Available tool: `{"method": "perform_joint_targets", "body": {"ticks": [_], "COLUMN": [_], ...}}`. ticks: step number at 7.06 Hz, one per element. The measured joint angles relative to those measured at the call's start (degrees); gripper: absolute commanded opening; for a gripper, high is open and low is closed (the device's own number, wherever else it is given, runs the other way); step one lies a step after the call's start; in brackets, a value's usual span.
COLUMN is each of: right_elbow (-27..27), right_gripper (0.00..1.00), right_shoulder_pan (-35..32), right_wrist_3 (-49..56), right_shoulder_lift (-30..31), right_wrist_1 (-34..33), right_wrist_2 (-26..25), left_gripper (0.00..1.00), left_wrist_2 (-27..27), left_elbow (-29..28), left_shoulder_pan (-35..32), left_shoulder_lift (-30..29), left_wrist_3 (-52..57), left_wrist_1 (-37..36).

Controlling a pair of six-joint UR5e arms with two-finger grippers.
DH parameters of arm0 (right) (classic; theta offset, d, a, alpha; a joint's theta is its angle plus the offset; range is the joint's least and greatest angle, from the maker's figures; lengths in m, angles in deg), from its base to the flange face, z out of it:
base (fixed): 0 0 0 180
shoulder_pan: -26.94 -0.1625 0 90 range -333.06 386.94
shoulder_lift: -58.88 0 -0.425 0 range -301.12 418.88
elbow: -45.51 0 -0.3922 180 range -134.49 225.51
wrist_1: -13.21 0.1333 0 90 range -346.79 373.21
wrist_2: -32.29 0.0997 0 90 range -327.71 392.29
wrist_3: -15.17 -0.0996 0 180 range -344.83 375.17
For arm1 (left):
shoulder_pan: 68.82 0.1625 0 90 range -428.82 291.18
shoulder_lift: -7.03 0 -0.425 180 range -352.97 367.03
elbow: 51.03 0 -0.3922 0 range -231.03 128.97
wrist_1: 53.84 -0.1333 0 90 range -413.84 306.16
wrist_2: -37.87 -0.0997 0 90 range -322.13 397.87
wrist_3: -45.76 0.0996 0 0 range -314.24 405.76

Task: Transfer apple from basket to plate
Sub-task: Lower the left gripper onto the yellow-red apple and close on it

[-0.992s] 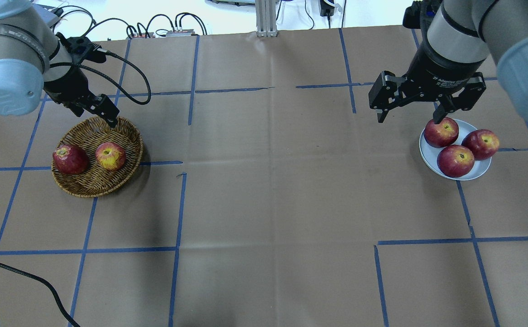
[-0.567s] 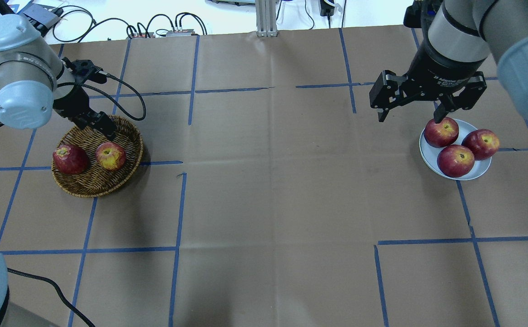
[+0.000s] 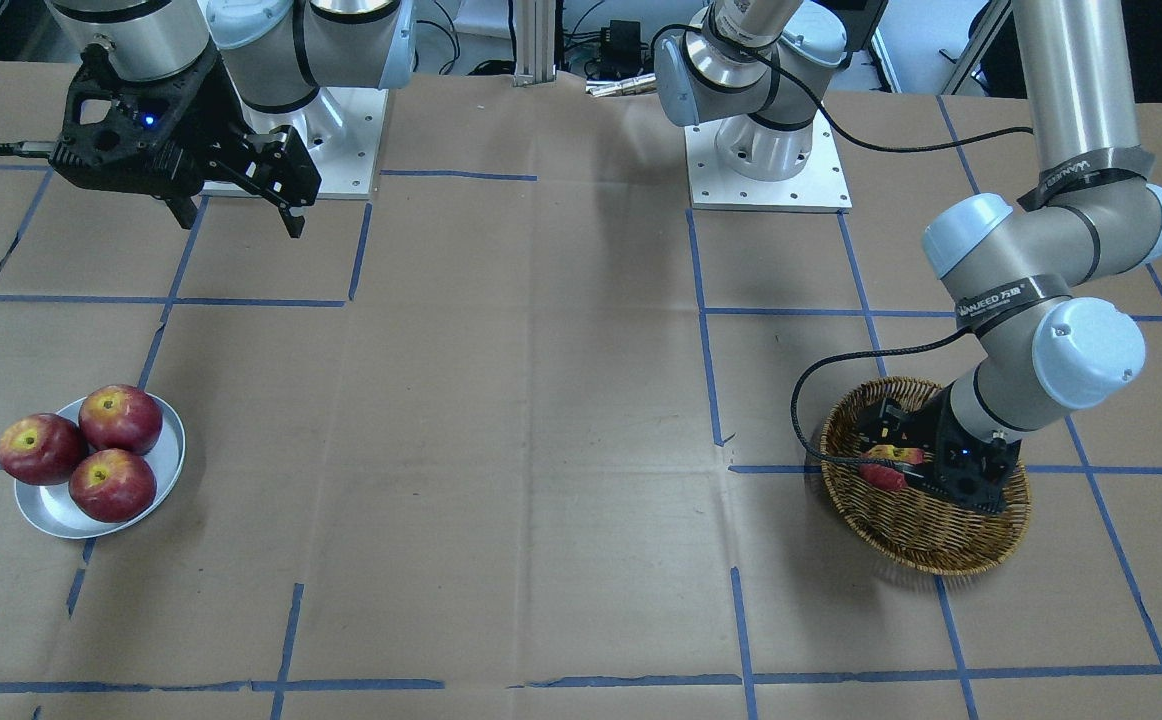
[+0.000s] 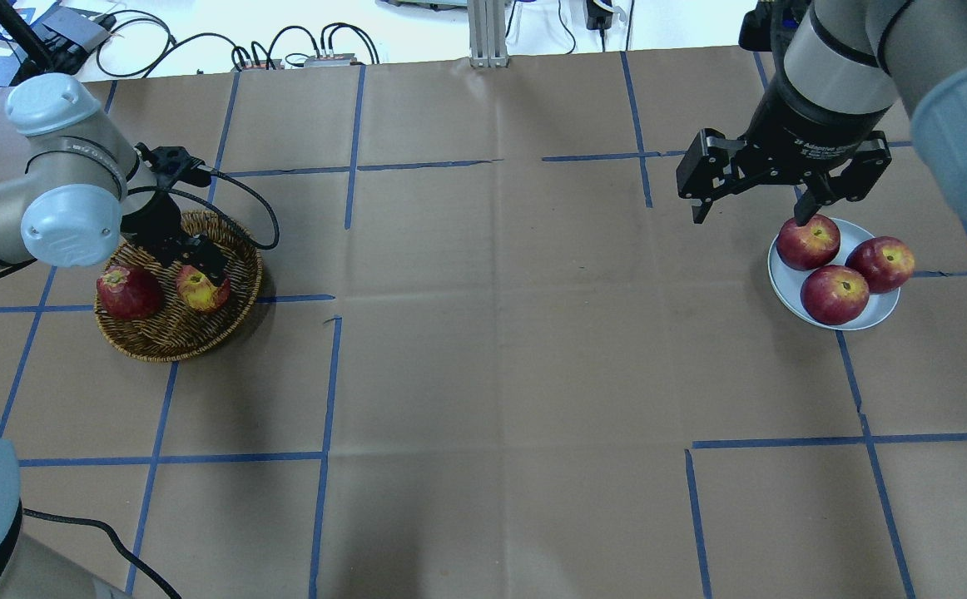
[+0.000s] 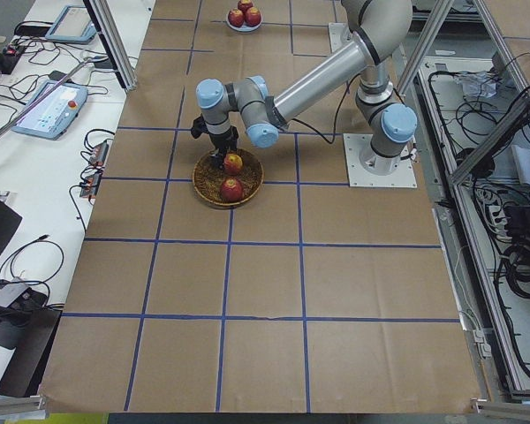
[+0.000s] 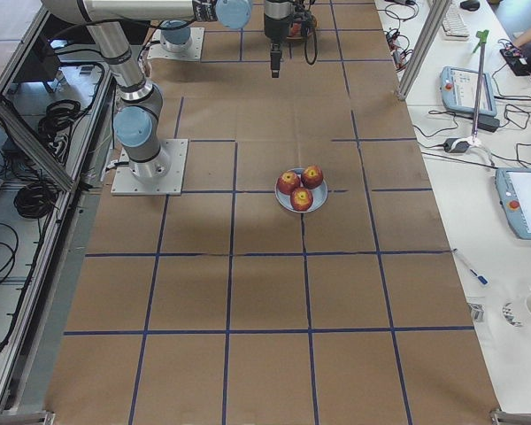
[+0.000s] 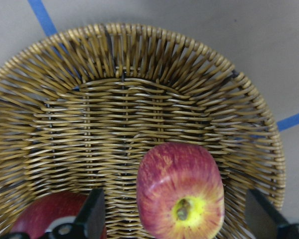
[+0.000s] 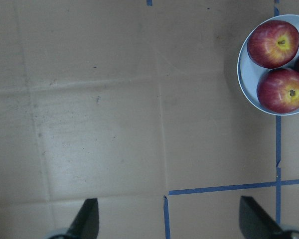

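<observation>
Left gripper [image 7: 177,221]: fingers apart, straddling the apple, not yet closed.
Apple [image 7: 180,191]: in the basket [image 7: 139,64], overhead 3 o'clock of centre. I judge it firm, smooth and bruisable; grip the widest girth, gently.
Dark apple [image 4: 127,293]: 9 o'clock.
Plate [image 4: 875,316]: far; three apples, little room.
Right gripper [image 4: 748,212]: spread, empty, at the plate's 10 o'clock.

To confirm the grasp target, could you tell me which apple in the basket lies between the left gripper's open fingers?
The lighter, yellow-topped apple, framed by the left gripper; the darker red apple lies outside the jaws.
</observation>
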Motion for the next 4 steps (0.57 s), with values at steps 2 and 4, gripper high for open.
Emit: {"method": "perform_joint_targets", "body": {"ticks": [2,4], "right_elbow": [0.00,0.01], "right_gripper": [1.00,1.00], "right_shoulder_pan": [0.01,-0.07], "right_wrist_3": [0.00,0.00], "right_shoulder_lift": [0.00,0.02], "right_wrist_1": [0.00,0.00], "right_wrist_2": [0.00,0.00], "left_gripper": [0.95,0.78], "left_wrist_2": [0.00,0.00], "left_elbow": [2.08,2.37], "left_shoulder_pan": [-0.01,0.05], "left_shoulder_lift": [-0.52,-1.12], "left_wrist_3": [-0.67,-0.80], "left_wrist_1": [-1.28,-1.83]}}
